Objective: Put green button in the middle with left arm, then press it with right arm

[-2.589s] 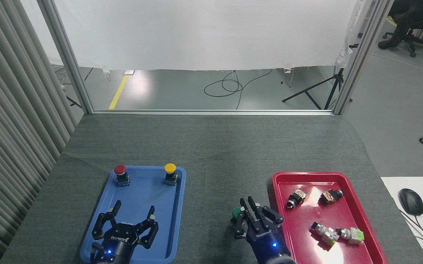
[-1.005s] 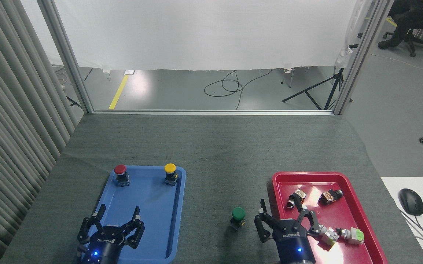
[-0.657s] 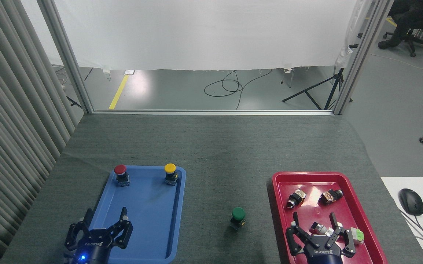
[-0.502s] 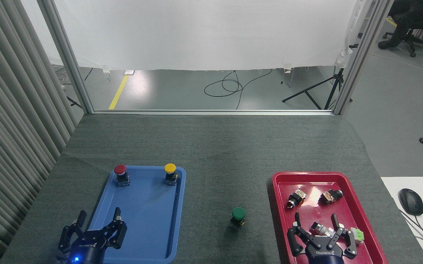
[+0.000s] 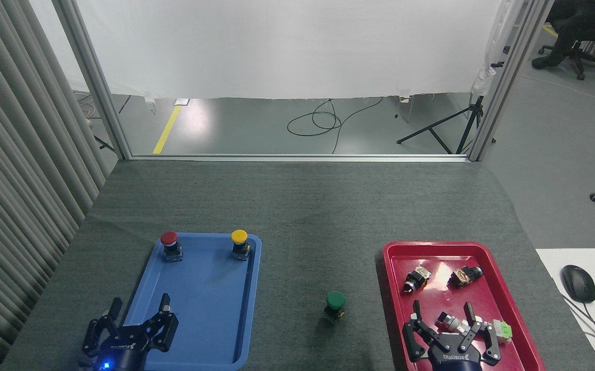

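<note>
Both arms are now sitting back from the green button (image 5: 335,305), which the right gripper (image 5: 447,330) was covering with closed fingers moments ago. That gripper is hovering spread and empty to the button's right, over the red tray (image 5: 503,288). Left of the button, the left gripper (image 5: 131,324) is hanging released at the blue tray's (image 5: 199,288) near corner. Standing upright on the bare cloth (image 5: 297,216) between the trays, the button is apparently placed and pressed already.
</note>
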